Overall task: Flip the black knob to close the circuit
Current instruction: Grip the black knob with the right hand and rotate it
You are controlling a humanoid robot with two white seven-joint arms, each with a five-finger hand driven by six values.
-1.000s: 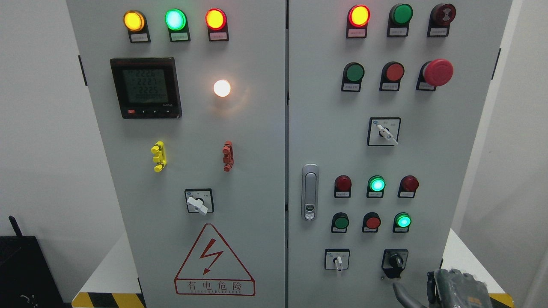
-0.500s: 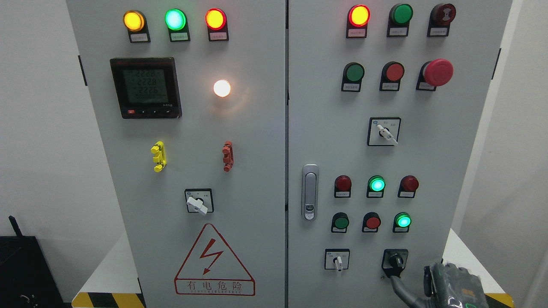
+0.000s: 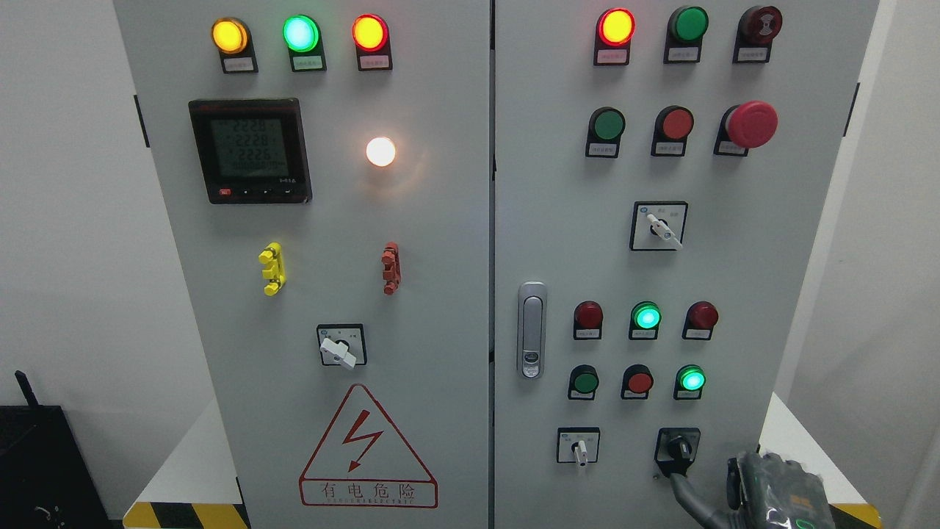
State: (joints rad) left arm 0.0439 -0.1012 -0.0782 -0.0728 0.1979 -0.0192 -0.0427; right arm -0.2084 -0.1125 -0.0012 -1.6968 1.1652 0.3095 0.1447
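The black knob (image 3: 678, 447) sits on a black plate at the lower right of the right cabinet door (image 3: 558, 242), its handle pointing down and slightly left. My right hand (image 3: 764, 494) comes in at the bottom right corner, just below and right of the knob. One dark finger (image 3: 687, 494) stretches up-left, its tip at the lower left edge of the knob plate. The hand holds nothing. The left arm is out of view.
A white selector switch (image 3: 580, 446) is left of the knob. Above it are an unlit green button (image 3: 691, 380), a red button (image 3: 639, 382) and the door latch (image 3: 532, 329). Hazard-striped base edges show at the bottom. A black box (image 3: 44, 470) stands at lower left.
My right hand rose slightly and its finger reached up from below the knob plate to the plate's lower left edge. Over the last half second it barely moved.
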